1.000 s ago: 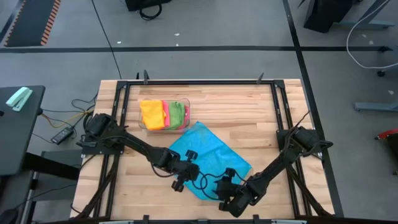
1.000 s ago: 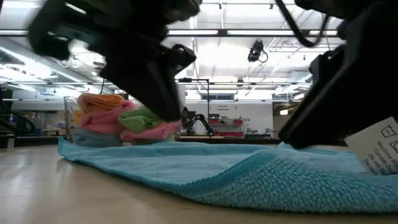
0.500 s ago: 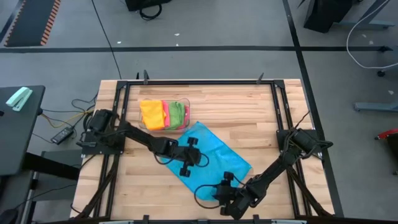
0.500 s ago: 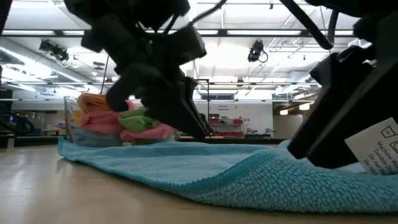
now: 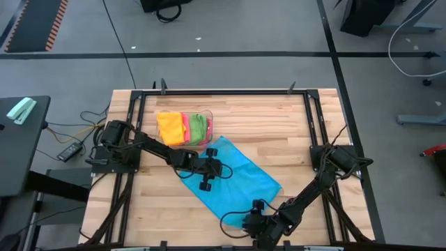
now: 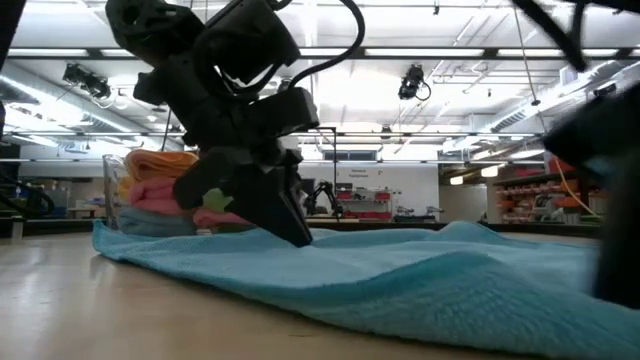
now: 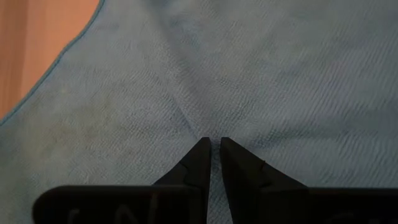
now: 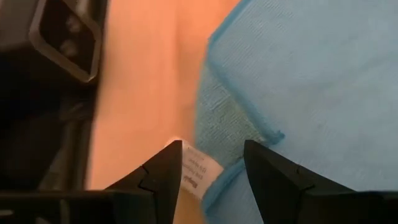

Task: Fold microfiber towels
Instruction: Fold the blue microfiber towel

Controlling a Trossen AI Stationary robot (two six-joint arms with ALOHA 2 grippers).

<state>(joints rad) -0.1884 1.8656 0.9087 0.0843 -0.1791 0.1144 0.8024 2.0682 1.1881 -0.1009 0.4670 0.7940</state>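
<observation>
Across the middle of the table [image 5: 293, 125] we see a blue towel [image 5: 237, 178] spread flat at a slant. At its near corner sits a white label [image 8: 200, 175], its print too small for us to read. We find the left gripper [image 5: 207, 183] resting on the towel's left part, fingers nearly pressed together with no cloth between their tips. The right gripper [image 5: 245, 224] stands spread at the labelled corner. Behind the towel a clear bin [image 5: 207, 141] holds folded orange, pink and green towels [image 5: 182, 127].
</observation>
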